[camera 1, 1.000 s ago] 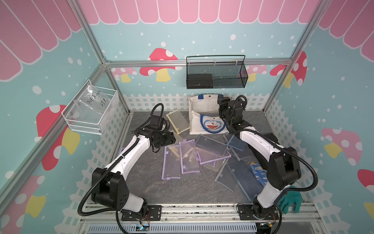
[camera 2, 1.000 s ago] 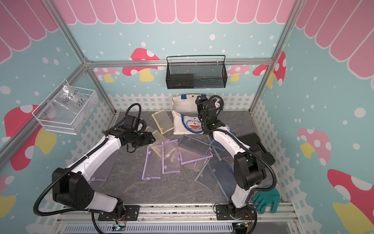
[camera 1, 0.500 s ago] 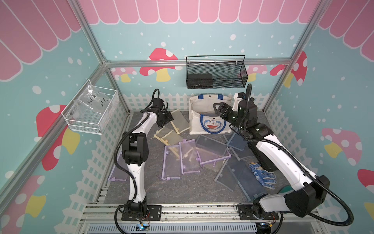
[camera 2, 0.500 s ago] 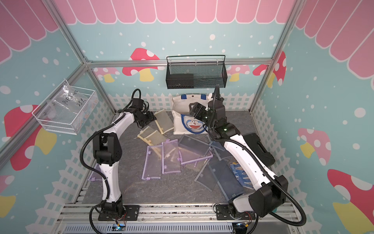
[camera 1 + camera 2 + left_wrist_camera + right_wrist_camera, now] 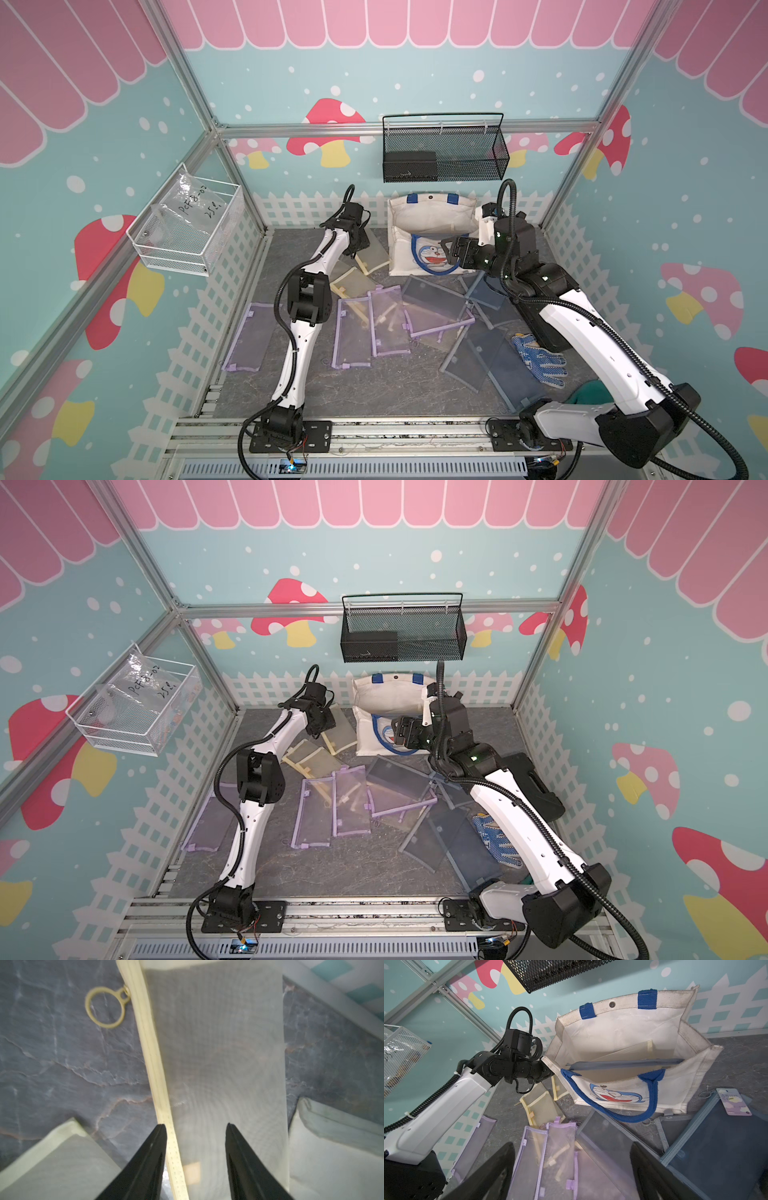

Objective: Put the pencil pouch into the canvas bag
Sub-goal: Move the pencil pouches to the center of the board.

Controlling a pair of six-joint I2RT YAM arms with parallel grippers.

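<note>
Top views: left gripper (image 5: 360,248) sits low over a beige mesh pencil pouch (image 5: 376,254) that lies flat on the surface (image 5: 291,249), just beside the left wall of the canvas bag (image 5: 432,216). The bag is therefore immediately to the gripper's right, w/ its mouth open upward. Right gripper (image 5: 447,249) hangs in front of the bag's cat print, clear of any pouch. Same layout in both top views. Judgement: left arm is the nearer one and the one to lift.

Left wrist: jaws apart, tips down at pouch level, straddling the pouch's cream zip edge (image 5: 153,1068). That edge runs close to one finger, w/ mesh filling the rest of the gap. The long axis runs straight away from the gripper, zip ring pull (image 5: 105,1009) at the far end. No clamp visible yet. The grab looks set near one short end, so the pouch would prob. hang lengthwise when lifted.

Right wrist: jaws wide apart, nothing between them, purple pouches (image 5: 550,1157) below. Bag stands upright, and a blue pouch (image 5: 623,1064) and a pale one are already inside. Left gripper's tip is right by the bag's near corner, so the carry is short: up, over the rim, then down.
</note>
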